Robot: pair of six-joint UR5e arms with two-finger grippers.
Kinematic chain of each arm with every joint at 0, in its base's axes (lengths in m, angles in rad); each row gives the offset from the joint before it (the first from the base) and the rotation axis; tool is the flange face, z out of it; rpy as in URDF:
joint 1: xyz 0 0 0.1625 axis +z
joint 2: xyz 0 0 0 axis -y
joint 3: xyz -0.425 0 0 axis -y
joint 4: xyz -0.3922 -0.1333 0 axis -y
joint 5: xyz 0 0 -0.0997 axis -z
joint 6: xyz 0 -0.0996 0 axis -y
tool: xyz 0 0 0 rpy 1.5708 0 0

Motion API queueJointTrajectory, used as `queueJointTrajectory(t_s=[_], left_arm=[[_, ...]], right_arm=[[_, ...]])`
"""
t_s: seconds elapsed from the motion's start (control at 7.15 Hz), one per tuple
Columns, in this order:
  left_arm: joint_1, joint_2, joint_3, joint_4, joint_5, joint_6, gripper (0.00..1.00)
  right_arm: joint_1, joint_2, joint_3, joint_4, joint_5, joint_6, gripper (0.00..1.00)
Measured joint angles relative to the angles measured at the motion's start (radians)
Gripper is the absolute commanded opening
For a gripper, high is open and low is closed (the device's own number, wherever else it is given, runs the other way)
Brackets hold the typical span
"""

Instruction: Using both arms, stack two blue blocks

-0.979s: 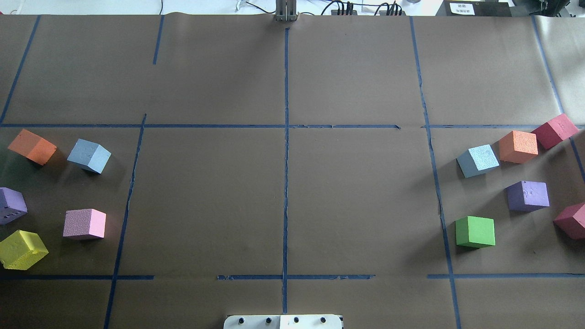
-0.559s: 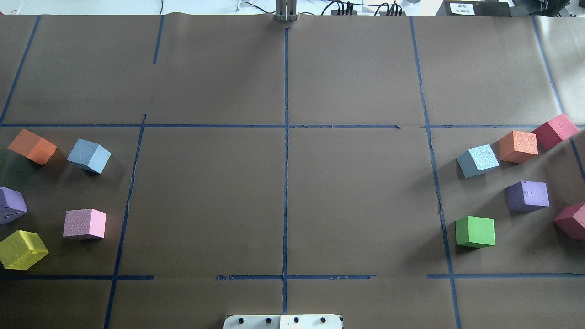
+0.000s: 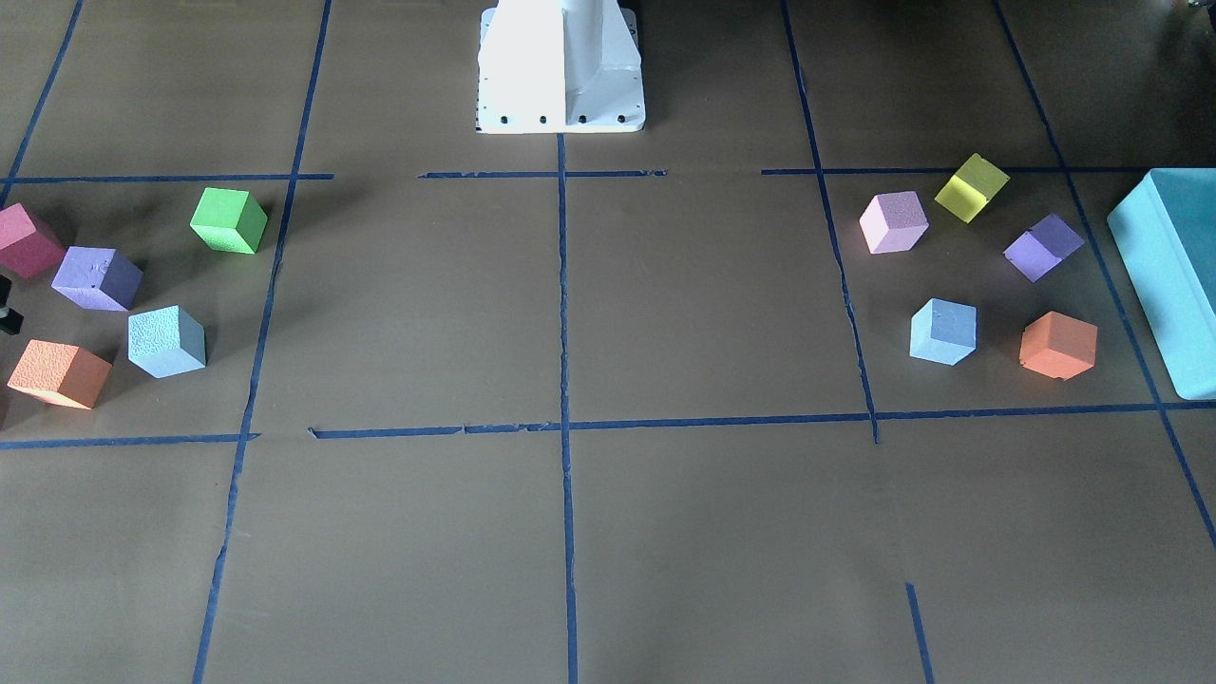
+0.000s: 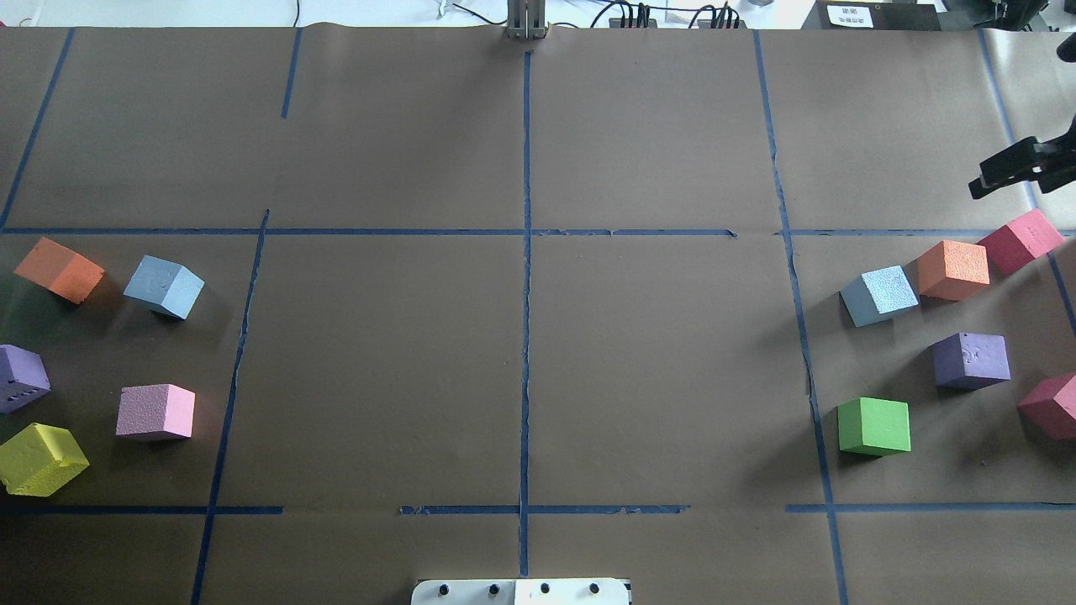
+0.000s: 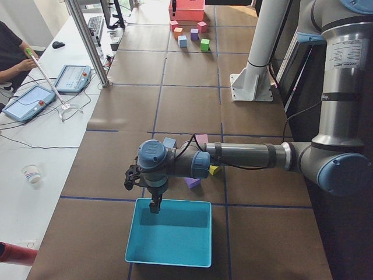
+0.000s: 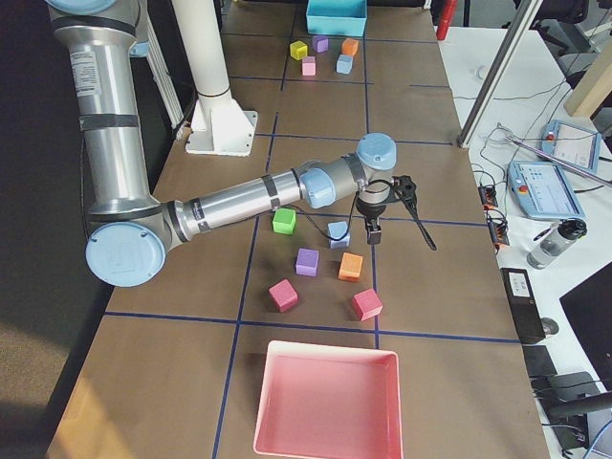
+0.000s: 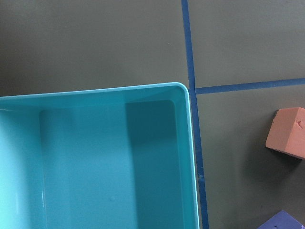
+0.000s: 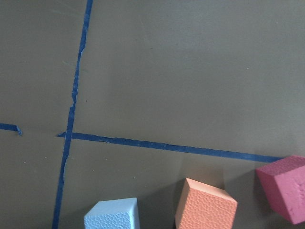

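Observation:
One blue block (image 4: 164,286) lies at the table's left next to an orange cube (image 4: 59,269). The other blue block (image 4: 879,295) lies at the right beside another orange cube (image 4: 952,269), and it shows at the bottom of the right wrist view (image 8: 112,215). My right gripper (image 4: 1009,172) comes in at the right edge, beyond those cubes, with its jaws apart and empty; it also shows in the exterior right view (image 6: 402,229). My left gripper (image 5: 152,192) hangs over the teal box (image 5: 169,233). I cannot tell whether it is open or shut.
Purple (image 4: 971,360), green (image 4: 874,426) and two red cubes (image 4: 1020,239) lie at the right. Purple (image 4: 21,378), pink (image 4: 155,412) and yellow (image 4: 40,458) cubes lie at the left. A pink tray (image 6: 325,402) sits past the right cubes. The white pedestal (image 3: 560,66) stands at mid-table.
My right gripper has come into the overhead view at the right edge; before it was out of frame. No block has moved.

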Motion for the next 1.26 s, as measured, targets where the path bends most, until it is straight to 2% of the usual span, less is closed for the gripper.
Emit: queueJointTrajectory(t_s=[0.14,0.42,0.84,1.26], left_arm=[[0.0,0.0,0.0,0.0,0.0,0.0,1.0],[0.0,0.0,-0.001,0.0,0.001,0.0,1.0],[0.0,0.0,-0.001,0.0,0.001,0.0,1.0],[0.0,0.0,0.0,0.0,0.0,0.001,1.0]], right_arm=[[-0.062,-0.005,-0.007,0.073,-0.034,0.106,1.0],[-0.161,-0.026,-0.02,0.13,-0.101,0.186,1.0],[-0.245,-0.031,-0.043,0.139,-0.128,0.193,1.0],[-0.278,-0.027,-0.074,0.139,-0.134,0.185,1.0]])
